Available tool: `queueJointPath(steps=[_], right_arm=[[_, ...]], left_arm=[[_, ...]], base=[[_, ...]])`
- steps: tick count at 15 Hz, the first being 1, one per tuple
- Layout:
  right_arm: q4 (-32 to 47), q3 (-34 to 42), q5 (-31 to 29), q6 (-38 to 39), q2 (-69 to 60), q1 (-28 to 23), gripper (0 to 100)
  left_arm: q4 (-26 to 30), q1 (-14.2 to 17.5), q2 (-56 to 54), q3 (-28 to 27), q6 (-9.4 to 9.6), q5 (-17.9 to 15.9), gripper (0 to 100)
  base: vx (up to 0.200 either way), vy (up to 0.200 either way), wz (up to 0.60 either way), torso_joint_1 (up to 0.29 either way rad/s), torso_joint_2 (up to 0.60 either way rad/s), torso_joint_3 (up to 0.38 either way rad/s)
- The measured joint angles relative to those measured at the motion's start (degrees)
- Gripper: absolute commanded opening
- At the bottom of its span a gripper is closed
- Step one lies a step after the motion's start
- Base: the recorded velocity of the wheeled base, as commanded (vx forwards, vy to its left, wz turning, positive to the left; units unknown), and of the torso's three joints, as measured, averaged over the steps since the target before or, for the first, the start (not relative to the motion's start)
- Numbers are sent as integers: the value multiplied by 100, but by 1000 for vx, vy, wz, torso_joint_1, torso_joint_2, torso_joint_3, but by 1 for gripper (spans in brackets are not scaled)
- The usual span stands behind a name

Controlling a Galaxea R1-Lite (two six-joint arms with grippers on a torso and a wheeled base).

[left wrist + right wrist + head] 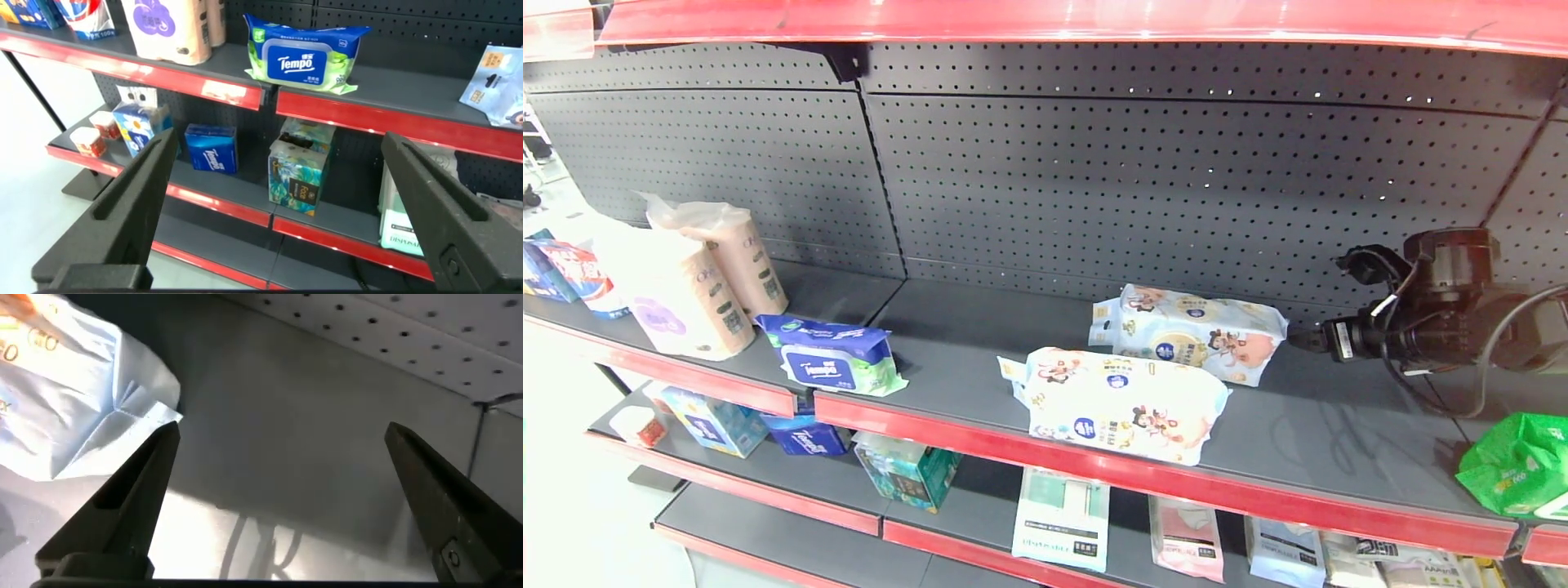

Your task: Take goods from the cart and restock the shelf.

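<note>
White cartoon-printed soft plastic pack [65, 384]: lay on grey metal shelf [270, 482], just outside one spread, empty jaw of right gripper [282, 433]. Left gripper [278, 137] likewise unclenched, empty. Probably needed straight withdrawal, clear of pack.

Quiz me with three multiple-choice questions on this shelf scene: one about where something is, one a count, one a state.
1. Where does the blue wipes pack lie?
A. on the grey shelf, near its front edge
B. on the floor
C. in a gripper

2. How many cartoon-printed white packs lie on that shelf?
A. one
B. two
C. four

3. How is the right gripper?
A. shut on a pack
B. open and empty
C. shut and empty

Answers:
1 A: it rests by that shelf's front edge.
2 B: one lies in front and one behind it.
3 B: its jaws stand wide apart with nothing between them.
</note>
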Motion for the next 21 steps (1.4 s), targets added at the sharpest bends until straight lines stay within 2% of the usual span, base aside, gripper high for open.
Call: queueJointPath(steps=[3,21], right_arm=[[-2,-65,-157,229,66,208,100],[7,-299,-182,244,185,850,100]], left_arm=[[0,0,0,0,0,0,100],[0,0,0,0,-1,0,100]], base=[[0,0,0,0,0,0],[0,0,0,0,0,0]])
